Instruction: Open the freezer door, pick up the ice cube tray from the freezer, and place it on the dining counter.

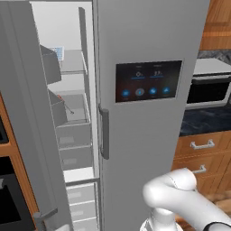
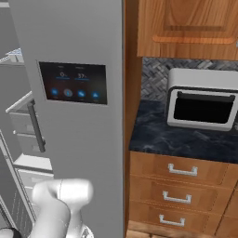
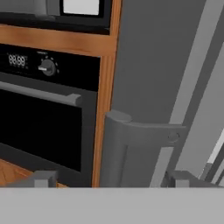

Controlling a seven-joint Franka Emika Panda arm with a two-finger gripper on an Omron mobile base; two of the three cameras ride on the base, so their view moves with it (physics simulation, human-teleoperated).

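Freezer door (image 1: 27, 117) swung wide open, left of the touchscreen door (image 1: 149, 103). Freezer (image 1: 74, 113) interior exposed between the two. Ice cube tray (image 1: 57, 53) on upper shelf inside, about level with touchscreen's top edge. Gripper (image 3: 111, 178) released, fingertips (image 3: 43, 178) spread either side of freezer door's handle end (image 3: 127, 144), not gripping.

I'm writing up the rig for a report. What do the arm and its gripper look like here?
The arm is glossy white, built of rounded, tube-like segments, with a dark band at a joint at the bottom right of the left base view. The gripper ends in two small blocky grey fingertips. No cables or markings can be made out.
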